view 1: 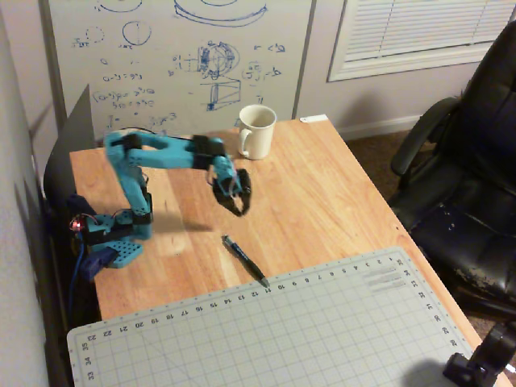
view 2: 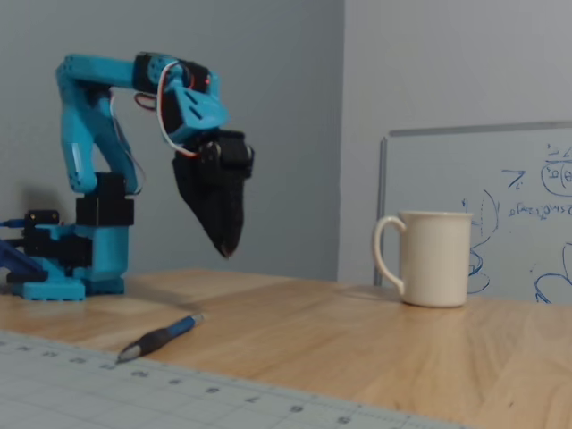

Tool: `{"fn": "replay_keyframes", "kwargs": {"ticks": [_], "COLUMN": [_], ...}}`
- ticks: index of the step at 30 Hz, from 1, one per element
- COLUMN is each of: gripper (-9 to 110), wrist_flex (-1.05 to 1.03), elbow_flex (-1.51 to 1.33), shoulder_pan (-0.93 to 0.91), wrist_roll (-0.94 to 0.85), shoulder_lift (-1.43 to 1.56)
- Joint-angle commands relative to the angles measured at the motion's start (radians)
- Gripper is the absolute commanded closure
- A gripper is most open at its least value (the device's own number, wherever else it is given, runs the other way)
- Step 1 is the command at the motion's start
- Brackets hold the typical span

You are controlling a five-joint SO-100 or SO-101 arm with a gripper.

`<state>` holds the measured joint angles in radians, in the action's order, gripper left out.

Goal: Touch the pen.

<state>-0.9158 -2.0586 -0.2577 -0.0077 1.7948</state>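
One blue arm reaches right from its base, elbow raised, gripper (view 1: 239, 205) pointing down above the table (view 1: 322, 193) with jaws together. Nearer, the pen (view 1: 244, 260) lies untouched beside the cutting mat (view 1: 322, 330).

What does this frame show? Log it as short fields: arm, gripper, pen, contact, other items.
arm: blue arm, base at the table's left edge in the high fixed view, reaching out over the wooden table
gripper: gripper points down, in the air above the table; jaws look closed or nearly so, cannot tell for sure
pen: pen lies flat on the wood, one end at the edge of the cutting mat
contact: none; a clear gap shows between gripper and pen in both fixed views
other items: white mug upright; whiteboard behind; black chair beside the table
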Motion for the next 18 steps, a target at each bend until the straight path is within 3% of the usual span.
{"fn": "replay_keyframes", "kwargs": {"ticks": [1,18], "gripper": [101,101], "wrist_flex": [0.015,-0.084], "elbow_flex": [0.221,0.324], "shoulder_pan": [-0.061,-0.192], "wrist_roll": [-0.006,-0.006], "shoulder_lift": [-0.135,-0.33]}}
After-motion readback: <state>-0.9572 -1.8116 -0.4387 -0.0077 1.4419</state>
